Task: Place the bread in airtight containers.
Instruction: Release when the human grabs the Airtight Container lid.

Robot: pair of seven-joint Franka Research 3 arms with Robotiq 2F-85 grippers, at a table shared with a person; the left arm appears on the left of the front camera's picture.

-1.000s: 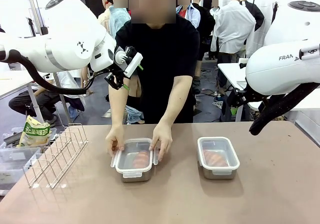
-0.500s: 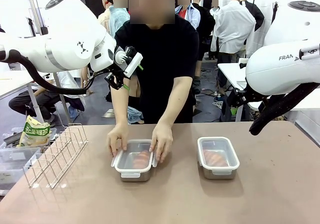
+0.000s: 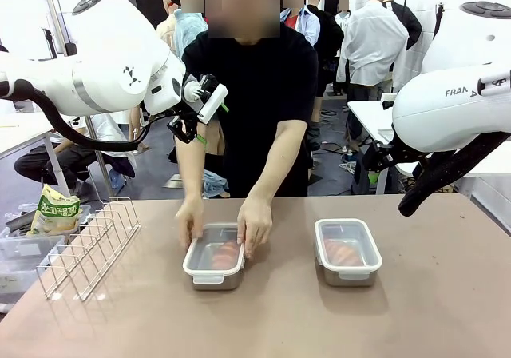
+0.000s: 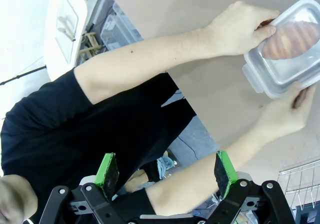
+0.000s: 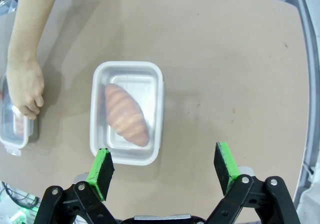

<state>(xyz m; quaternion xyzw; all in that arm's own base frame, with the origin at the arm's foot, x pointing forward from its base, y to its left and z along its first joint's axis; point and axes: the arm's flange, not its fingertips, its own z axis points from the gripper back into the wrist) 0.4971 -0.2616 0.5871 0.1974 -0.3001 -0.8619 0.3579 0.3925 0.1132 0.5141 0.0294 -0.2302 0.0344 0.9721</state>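
- The person's hands [image 3: 255, 224] press on the lid of the left tin [image 3: 214, 260], one at each side. A roll [image 3: 223, 254] shows through the clear lid.
- The right tin [image 3: 347, 250] sits apart from it at 3 o'clock on the surface [image 3: 415, 310], lidded, with its own roll [image 5: 126, 114] inside.
- In the right wrist view that roll lies with its long axis running from 11 to 5 o'clock, along the tin's longer side.
- The left gripper [image 4: 166, 170] hangs high above the person's arms, its fingers spread wide and holding nothing. The left tin lies toward 2 o'clock in that view.
- The right gripper [image 5: 165, 167] is also wide open and empty. The right tin lies toward 11 o'clock from its fingers [image 5: 103, 169], below them.
- Both rolls appear boxed. Judging by this, sealing the left lid is the step in hand, and the person's hands are far nearer to it than either arm.
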